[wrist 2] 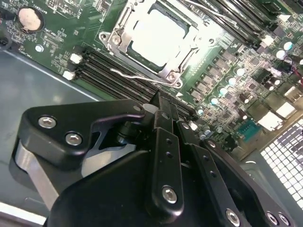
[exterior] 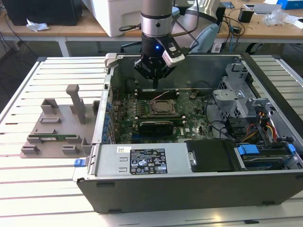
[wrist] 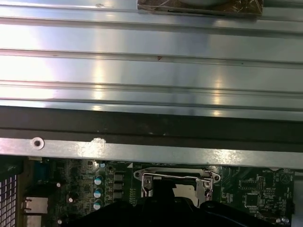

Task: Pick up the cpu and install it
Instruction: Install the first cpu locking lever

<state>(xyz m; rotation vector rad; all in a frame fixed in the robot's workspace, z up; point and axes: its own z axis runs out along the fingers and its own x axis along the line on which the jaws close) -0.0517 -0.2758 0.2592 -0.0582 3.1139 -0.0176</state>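
Hovering inside the open grey desktop computer case [exterior: 265, 85], near upper centre of the exterior view, the black robot gripper [exterior: 156, 80] is hanging just above the green motherboard [exterior: 189, 120]. Its fingers [wrist 2: 165, 137] are appearing in the second wrist view as dark slim bars pressed closely together at the lower middle of the frame, with nothing visible between them. The cpu [wrist 2: 158, 38], a small flat square chip with a shiny silver-grey top, is lying inside the metal socket frame [wrist 2: 118, 47] at the upper centre of that frame, apart from the fingertips. In the exterior view that socket frame is sitting at the centre of the picture, just below the gripper. A large grey plastic fixture tray with upright posts [exterior: 61, 123] is resting on the pale slatted table [exterior: 28, 189] at the exterior view's left, right beside the case
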